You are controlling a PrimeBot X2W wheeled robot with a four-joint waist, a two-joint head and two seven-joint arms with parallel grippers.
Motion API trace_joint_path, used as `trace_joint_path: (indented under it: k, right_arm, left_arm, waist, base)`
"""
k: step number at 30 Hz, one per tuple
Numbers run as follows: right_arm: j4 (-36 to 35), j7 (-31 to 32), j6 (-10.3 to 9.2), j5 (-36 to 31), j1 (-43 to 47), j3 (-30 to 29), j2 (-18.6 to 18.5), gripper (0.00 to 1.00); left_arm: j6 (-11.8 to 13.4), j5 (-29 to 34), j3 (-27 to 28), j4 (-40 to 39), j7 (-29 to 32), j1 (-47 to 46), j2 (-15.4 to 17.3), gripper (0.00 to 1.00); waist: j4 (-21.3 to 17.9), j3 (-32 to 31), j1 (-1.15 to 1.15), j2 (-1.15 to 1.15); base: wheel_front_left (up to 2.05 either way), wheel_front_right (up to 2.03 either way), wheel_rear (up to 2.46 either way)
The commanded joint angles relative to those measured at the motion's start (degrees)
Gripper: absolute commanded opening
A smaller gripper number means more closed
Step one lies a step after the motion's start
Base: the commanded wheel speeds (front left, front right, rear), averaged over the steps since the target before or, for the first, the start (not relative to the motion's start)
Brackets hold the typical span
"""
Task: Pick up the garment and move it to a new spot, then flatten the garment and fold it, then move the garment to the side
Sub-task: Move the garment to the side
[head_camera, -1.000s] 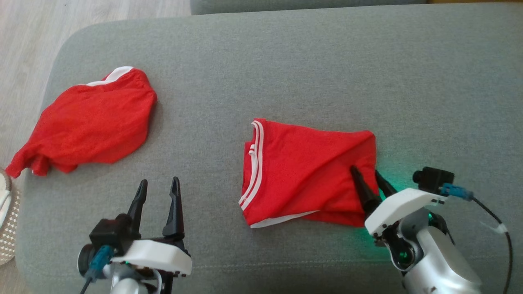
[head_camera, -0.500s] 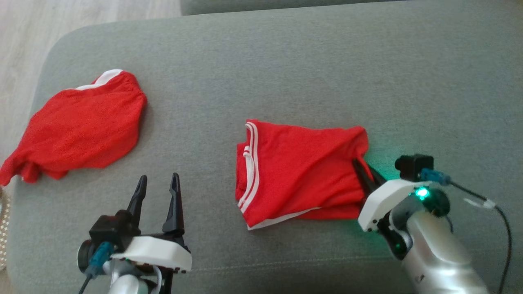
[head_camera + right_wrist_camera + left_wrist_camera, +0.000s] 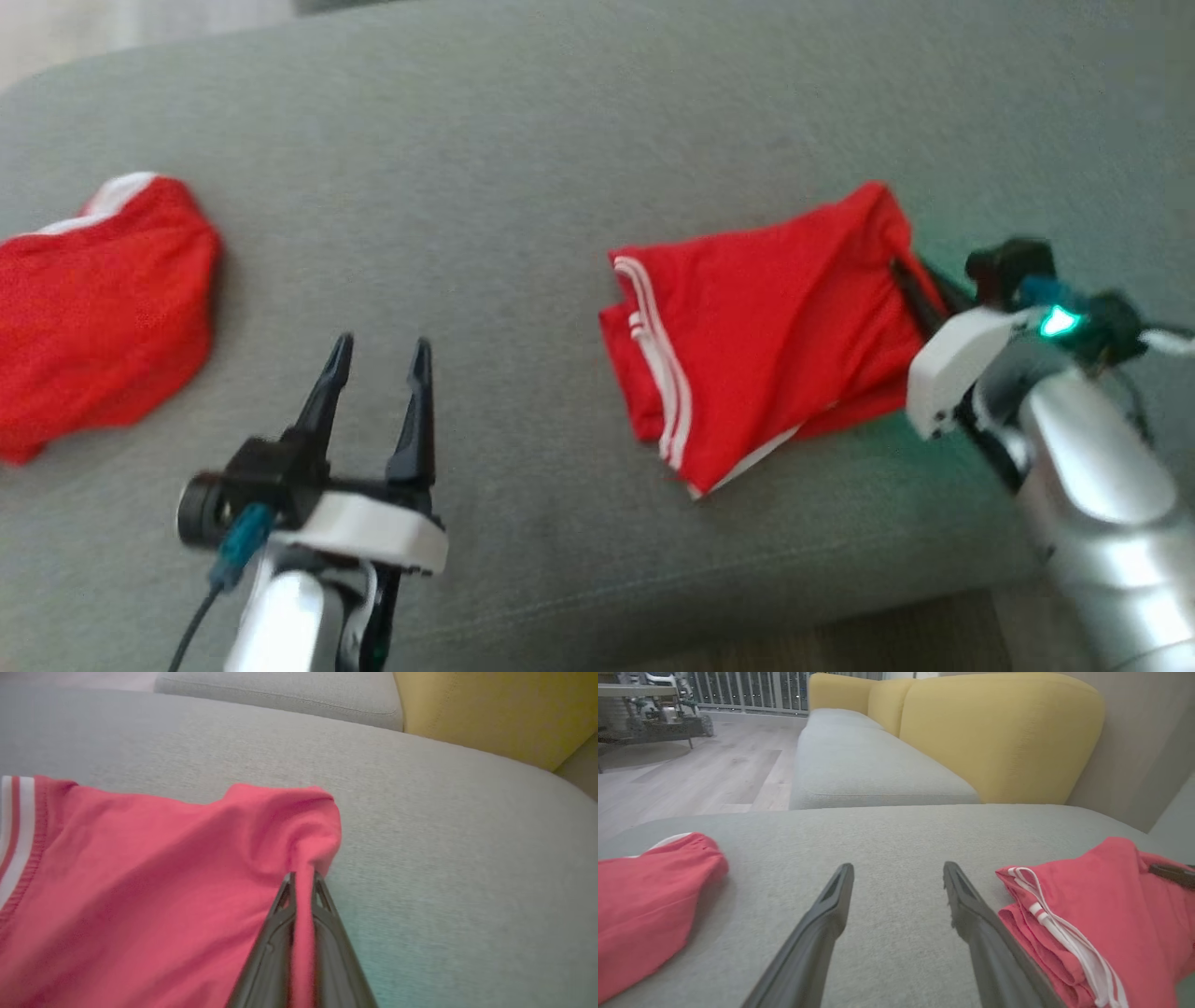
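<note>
On grey cushion (image 3: 523, 140): red garment (image 3: 775, 317) folded, white-striped hem | right tool (image 3: 302, 877) pinching its corner | left tool (image 3: 381, 343) spread, empty

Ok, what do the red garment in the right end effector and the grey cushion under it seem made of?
Red garment: probably a thin, soft knit, matte; it bunches into soft folds where pinched, and its white-striped hem looks ribbed. Grey cushion: apparently woven upholstery fabric, matte, with a fine flecked grain.
</note>
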Motion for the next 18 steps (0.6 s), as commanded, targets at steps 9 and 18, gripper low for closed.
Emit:
trace_joint_path:
  k: [9,18]
  right_arm:
    - [-4.2,0.5,-0.02,-1.6,-10.0,-1.7,-6.7,0.0]
    - [-3.9,-0.9,-0.02,-4.8,-14.6,-13.5,-7.3,0.0]
  left_arm:
    - [-5.5,4.7,-1.2,-1.1,-0.7,-11.9,2.7,1.0]
    - [-7.4,6.0,-7.1,-0.2,-0.7,-23.8,4.6,1.0]
  waist:
    - [-11.0,11.6,0.0,0.0]
    - [-14.9,19.3,0.0,0.0]
  base:
    - [0.0,0.0,0.0]
    - [0.0,0.0,0.0]
